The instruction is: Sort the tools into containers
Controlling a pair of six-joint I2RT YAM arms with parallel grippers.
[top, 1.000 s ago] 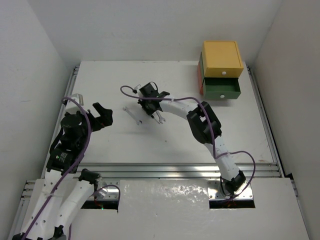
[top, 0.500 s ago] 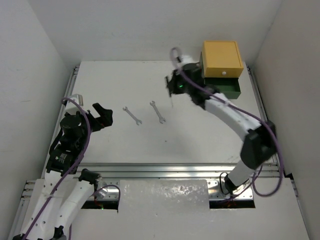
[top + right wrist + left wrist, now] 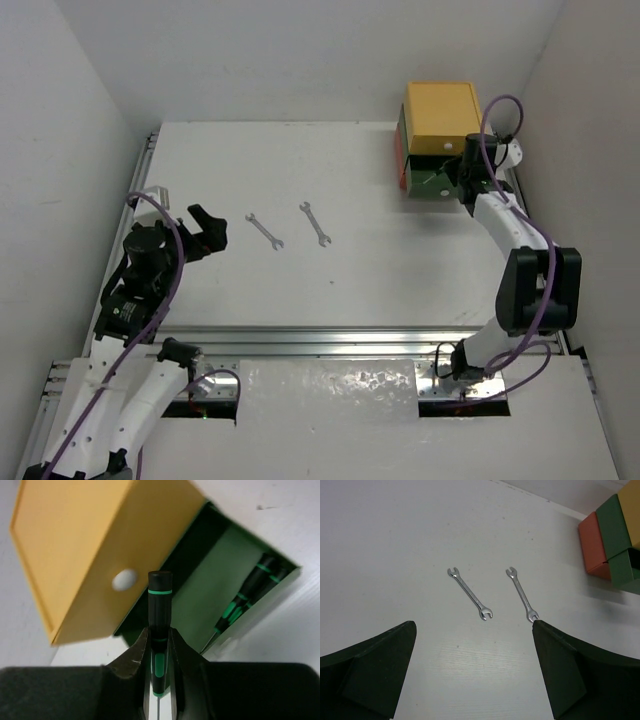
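The left gripper (image 3: 207, 232) hangs near the left edge of the table (image 3: 360, 285), jaws spread wide with nothing between them. Right of it the left wrench (image 3: 265, 230) and the right wrench (image 3: 315, 223) lie apart and roughly parallel, with bare tabletop on all sides. At the far right corner, the yellow drawer (image 3: 443, 115) is shut, above the pulled-out green drawer (image 3: 200, 595) and the red-orange drawer (image 3: 595, 542). The right gripper (image 3: 159, 636), jaws narrow, clamps a held screwdriver (image 3: 160, 605) at the green drawer's opening, and two stored screwdrivers (image 3: 245, 600) lie along its front wall
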